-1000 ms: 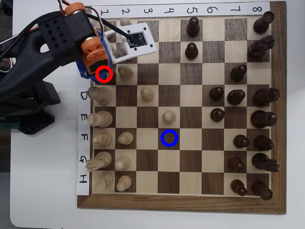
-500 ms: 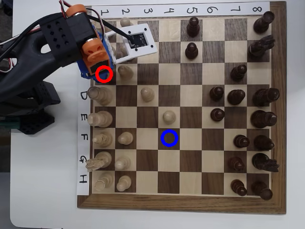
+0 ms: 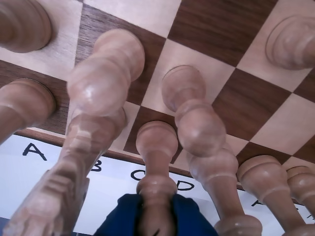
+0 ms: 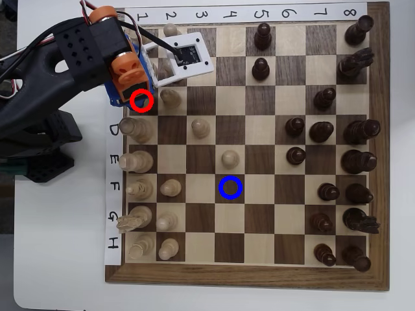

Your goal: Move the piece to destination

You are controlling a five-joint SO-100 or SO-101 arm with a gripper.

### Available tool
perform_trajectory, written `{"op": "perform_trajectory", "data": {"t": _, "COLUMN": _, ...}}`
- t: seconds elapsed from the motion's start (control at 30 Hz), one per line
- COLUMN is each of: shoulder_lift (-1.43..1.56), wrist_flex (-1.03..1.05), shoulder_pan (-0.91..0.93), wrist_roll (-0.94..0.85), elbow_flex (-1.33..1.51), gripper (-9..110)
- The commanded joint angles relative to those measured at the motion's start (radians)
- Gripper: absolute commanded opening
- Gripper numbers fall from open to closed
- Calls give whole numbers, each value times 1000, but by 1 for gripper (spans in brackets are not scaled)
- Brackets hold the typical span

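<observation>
In the overhead view my gripper (image 4: 135, 96), with its orange motor and blue body, hangs over the red-circled square (image 4: 141, 101) at the board's left edge and hides what stands there. The wrist view shows the piece (image 3: 156, 147), a pale beige pawn-like piece, upright on a dark square. Its upper part runs down between the blue gripper fingers (image 3: 115, 219) at the bottom edge. The wrist view shows the fingers closed on either side of it. The destination (image 4: 230, 187), a dark square with a blue circle, lies bare near the board's middle.
Pale pieces crowd the piece closely: a tall one (image 3: 106, 78) on its left and another (image 3: 197, 123) on its right. A pale pawn (image 4: 228, 157) stands one square above the destination. Dark pieces (image 4: 355, 161) fill the right side. The white camera mount (image 4: 185, 57) overhangs the top rows.
The arm and its white camera mount have shifted very slightly over the red-circled square. No piece on the board has moved.
</observation>
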Motion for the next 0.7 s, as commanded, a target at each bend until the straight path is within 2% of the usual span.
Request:
{"op": "perform_trajectory", "data": {"t": 0.0, "shoulder_lift": 21, "wrist_flex": -5, "shoulder_pan": 26, "wrist_roll": 307, "elbow_flex": -23, "gripper": 0}}
{"op": "perform_trajectory", "data": {"t": 0.67, "shoulder_lift": 124, "wrist_flex": 87, "shoulder_pan": 78, "wrist_roll": 293, "elbow_flex": -123, "gripper": 0}}
